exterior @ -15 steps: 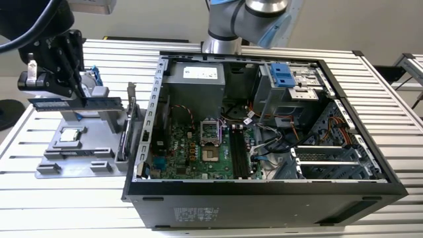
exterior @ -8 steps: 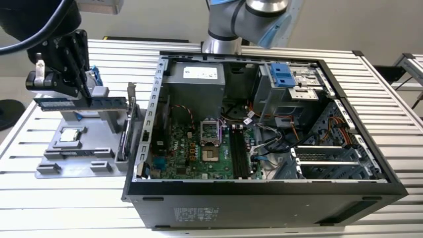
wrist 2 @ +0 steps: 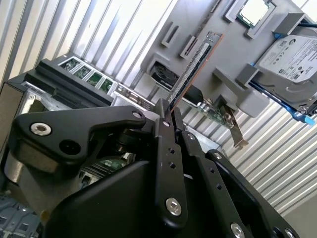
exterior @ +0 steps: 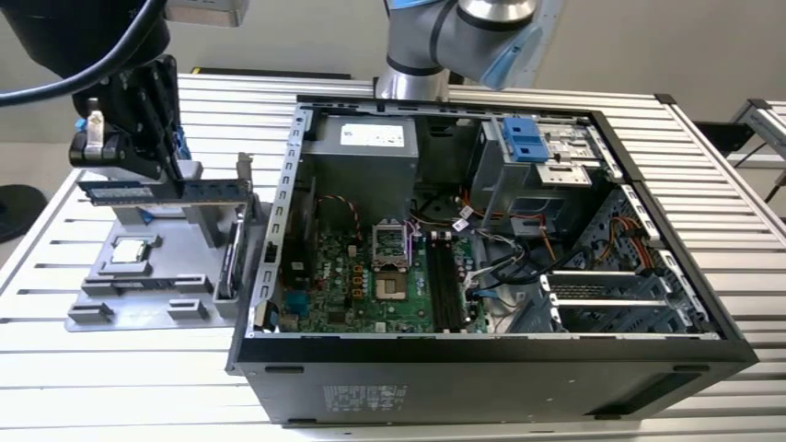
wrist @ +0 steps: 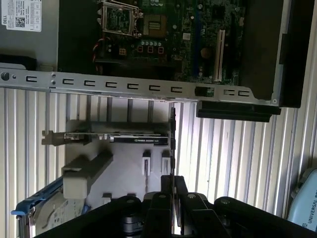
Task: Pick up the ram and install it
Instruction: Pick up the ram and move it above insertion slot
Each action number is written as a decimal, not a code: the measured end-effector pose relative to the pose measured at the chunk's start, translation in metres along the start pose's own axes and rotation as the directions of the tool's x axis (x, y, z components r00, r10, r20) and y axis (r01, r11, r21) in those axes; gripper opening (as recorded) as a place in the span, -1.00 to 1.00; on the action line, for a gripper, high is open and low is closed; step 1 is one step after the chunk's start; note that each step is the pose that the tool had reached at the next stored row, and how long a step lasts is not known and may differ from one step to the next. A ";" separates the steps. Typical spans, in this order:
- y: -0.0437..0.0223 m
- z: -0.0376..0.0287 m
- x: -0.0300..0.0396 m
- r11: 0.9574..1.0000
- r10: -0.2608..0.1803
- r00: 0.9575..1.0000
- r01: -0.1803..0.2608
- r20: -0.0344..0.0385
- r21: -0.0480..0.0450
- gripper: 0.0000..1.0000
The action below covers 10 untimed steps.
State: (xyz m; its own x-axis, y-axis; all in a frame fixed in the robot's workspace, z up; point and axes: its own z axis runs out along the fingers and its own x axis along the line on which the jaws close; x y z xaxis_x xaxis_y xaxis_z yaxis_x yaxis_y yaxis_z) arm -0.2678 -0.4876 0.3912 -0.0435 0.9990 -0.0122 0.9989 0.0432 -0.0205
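Presently, item in hand: the ram (exterior: 212,189), a long, narrow, dark blue-green circuit-board stick. The black two-finger gripper (wrist 2: 167,115) is closed tight on it, pinching its flat faces near the upper edge. In both wrist views the stick shows edge-on, running straight out from between the fingers.

Location: the exterior view's left, over the grey moulded parts holder (exterior: 160,276) and outside the open black computer case (exterior: 491,378). The stick lies lengthwise and roughly level. It looks raised off the holder's floor, though whether its lower edge is clear of its slot cannot be told.

Holder contents:
- small square silver processor chip (exterior: 129,250), lying flat
- silver boxy hard drive with white label (wrist 2: 292,54), in its blue cradle
- larger grey expansion card with metal bracket (wrist: 114,136), standing on edge just beside the ram

Case contents: green motherboard (exterior: 368,285) with long black memory slots (exterior: 445,285) beside the processor socket. All rests on the ribbed aluminium table (exterior: 147,387).

Handling note (judgement): the thin board will twist if levered, so it is best drawn straight along its own plane. The grip should be firm enough to prevent pivoting. The stick should be kept level and clear of the neighbouring card and the case's perforated side rail.
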 end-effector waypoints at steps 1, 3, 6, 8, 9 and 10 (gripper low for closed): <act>0.0011 -0.0001 0.0001 1.000 0.000 1.000 0.000 0.000 0.000 -1.00; 0.0035 -0.0001 0.0002 1.000 0.000 1.000 0.000 0.000 0.000 -1.00; 0.0069 -0.0002 0.0004 1.000 0.000 1.000 0.000 0.000 0.000 -1.00; 0.0091 -0.0002 0.0005 1.000 0.000 1.000 0.000 0.000 0.000 -1.00; 0.0102 -0.0002 0.0005 1.000 0.000 1.000 0.000 0.000 0.000 -1.00; 0.0114 -0.0003 0.0005 1.000 0.000 1.000 0.000 0.000 0.000 -1.00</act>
State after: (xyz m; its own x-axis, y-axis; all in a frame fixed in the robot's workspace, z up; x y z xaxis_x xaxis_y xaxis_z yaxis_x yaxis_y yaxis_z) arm -0.2565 -0.4866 0.3912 -0.0434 0.9990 -0.0122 0.9989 0.0431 -0.0206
